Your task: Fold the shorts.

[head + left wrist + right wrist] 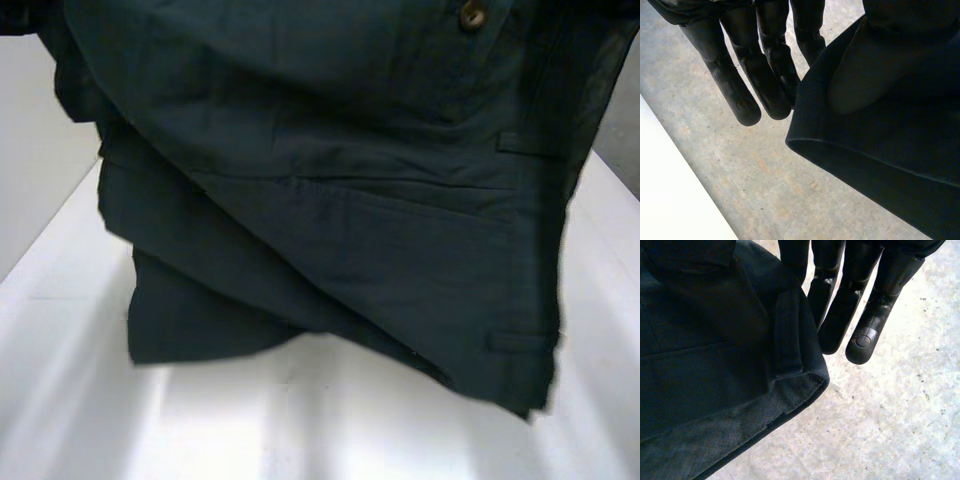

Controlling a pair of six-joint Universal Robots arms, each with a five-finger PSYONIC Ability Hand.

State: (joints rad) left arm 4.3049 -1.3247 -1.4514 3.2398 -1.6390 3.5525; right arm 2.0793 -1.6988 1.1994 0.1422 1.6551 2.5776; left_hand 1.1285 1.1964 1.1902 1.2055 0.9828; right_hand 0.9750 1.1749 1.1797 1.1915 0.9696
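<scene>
White table (300, 425), grey concrete floor (890, 415)

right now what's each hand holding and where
Both hold the shorts: left hand pinches an edge, right hand the waistband beside a belt loop.

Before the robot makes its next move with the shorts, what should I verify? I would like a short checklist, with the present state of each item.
1. Shorts lifted and hanging over the white table: ok.
2. Button end uppermost: ok.
3. Left hand at an edge of the cloth: ok. Firm hold: cannot tell.
4. Right hand at a corner of the cloth, beside a belt loop: ok. Firm hold: cannot tell.
5. Cloth hanging flat: not ok, the layers hang skewed, with diagonal folds.
6. Lower hem touching the table: cannot tell.
</scene>
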